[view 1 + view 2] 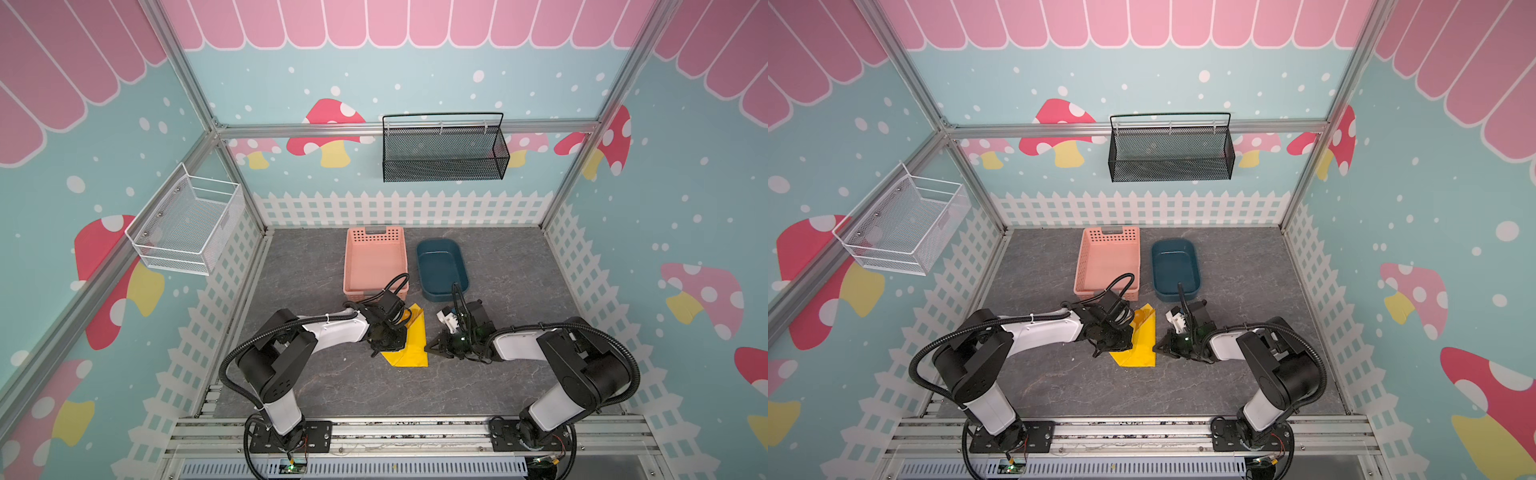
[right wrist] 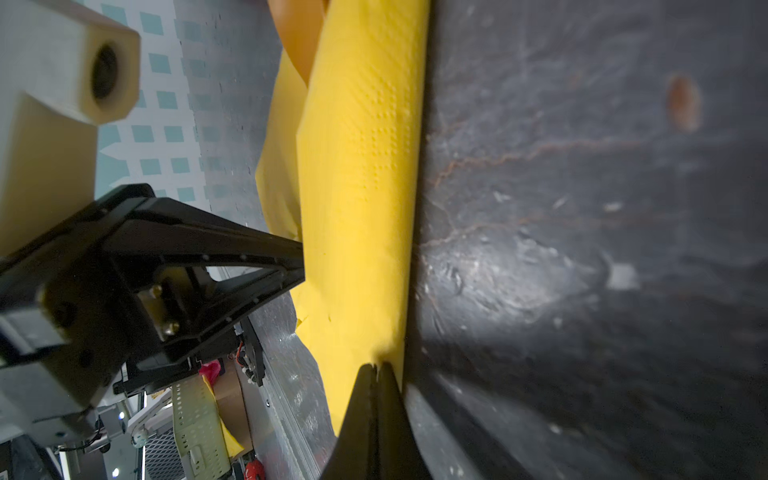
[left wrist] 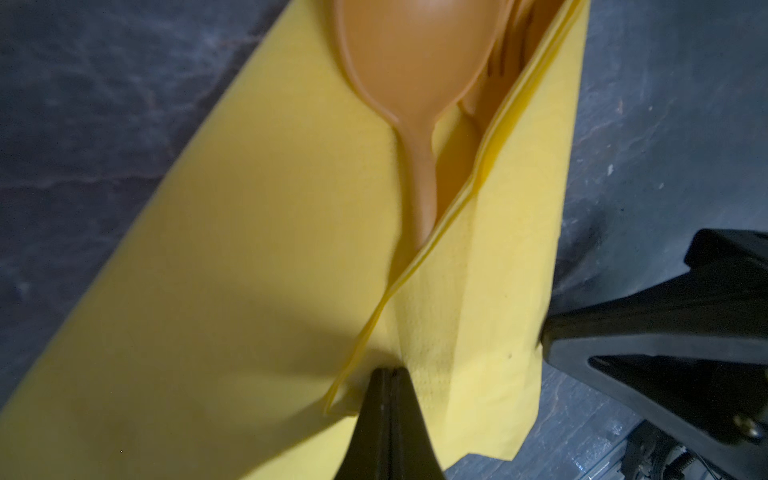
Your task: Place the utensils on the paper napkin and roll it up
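The paper napkin lies on the grey table, folded over the utensils into a long bundle. Its open far end shows the orange spoon and fork tines; the rest is hidden in the fold. The utensils' far ends show in both top views. My left gripper is shut, tips against the napkin by the flap's edge. My right gripper is shut at the bundle's right fold, where the paper puckers into its tips.
A pink basket and a dark blue tub stand just behind the napkin. A black mesh basket hangs on the back wall and a white wire basket on the left wall.
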